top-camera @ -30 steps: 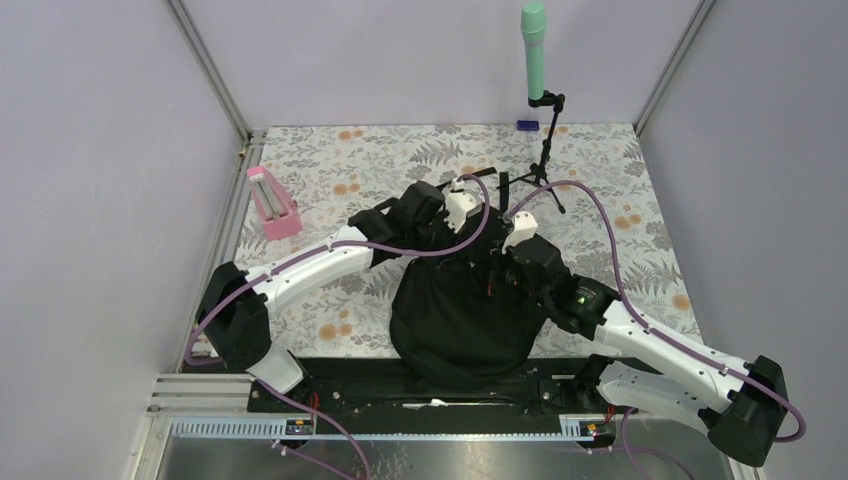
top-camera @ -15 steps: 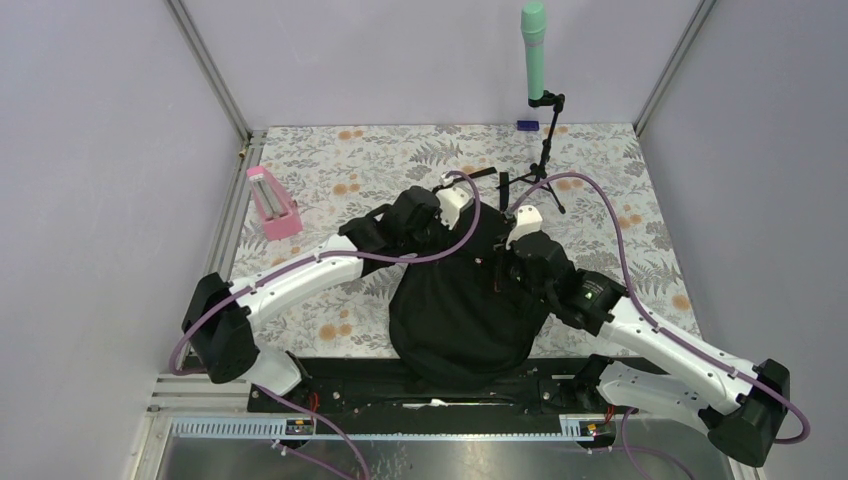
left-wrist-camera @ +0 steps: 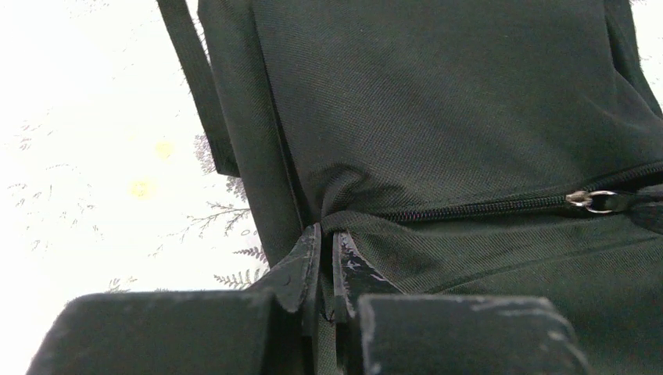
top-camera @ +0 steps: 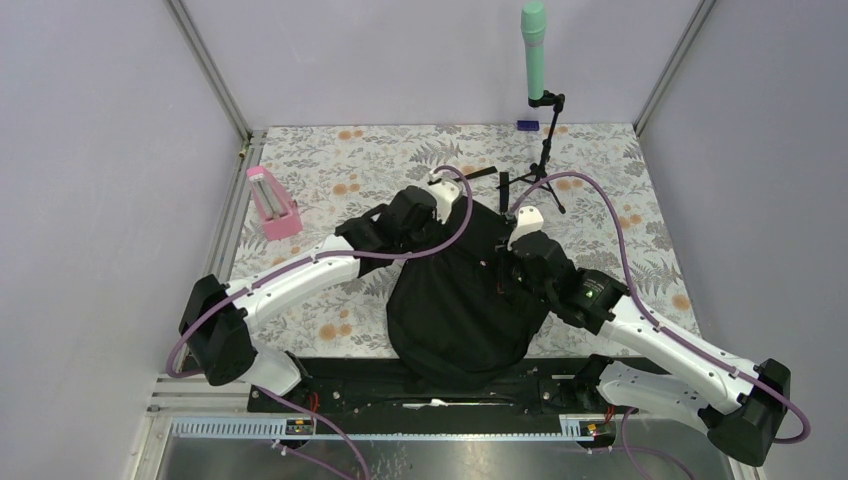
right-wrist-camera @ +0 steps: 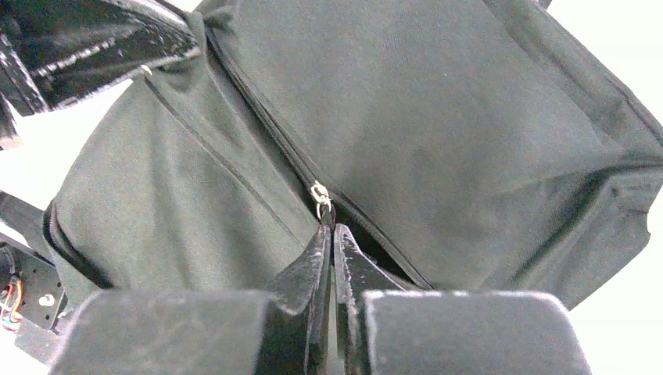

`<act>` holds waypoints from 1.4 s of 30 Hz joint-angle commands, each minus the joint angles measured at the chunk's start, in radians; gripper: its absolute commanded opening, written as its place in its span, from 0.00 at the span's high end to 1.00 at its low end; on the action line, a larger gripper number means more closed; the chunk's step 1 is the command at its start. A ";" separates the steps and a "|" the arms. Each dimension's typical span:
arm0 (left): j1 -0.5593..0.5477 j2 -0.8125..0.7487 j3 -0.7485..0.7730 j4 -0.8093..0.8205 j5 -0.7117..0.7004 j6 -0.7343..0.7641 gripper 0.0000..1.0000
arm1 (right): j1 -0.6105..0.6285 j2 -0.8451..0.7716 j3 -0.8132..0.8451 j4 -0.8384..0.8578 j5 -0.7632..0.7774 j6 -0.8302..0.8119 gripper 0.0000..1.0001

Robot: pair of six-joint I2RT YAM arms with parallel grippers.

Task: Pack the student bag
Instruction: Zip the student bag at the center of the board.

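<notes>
**At the bag's zip: one anchor, one puller**

On the floral bench, the student bag lies between the two arms, close to the near edge, black shell upward. The left pincer is clamped on a pinch of fabric where the zip seam ends. The right pincer is closed on the tab of the zip pull, with a dark gap in the track just beside it.

The step looks like running the zip, though its direction cannot be told. To do it well, the left should act purely as an anchor, holding the seam taut. The right should draw along the line of the teeth, low and straight, not upward, or the soft shell will bunch.

The left arm stretches diagonally from its base to the bag's far left corner. The right arm is folded, elbow out to the right, its wrist over the bag's right side.
</notes>
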 commanded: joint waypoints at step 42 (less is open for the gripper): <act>0.320 0.186 0.231 0.024 -0.189 -0.097 1.00 | 0.000 0.061 0.143 -0.197 0.019 -0.100 1.00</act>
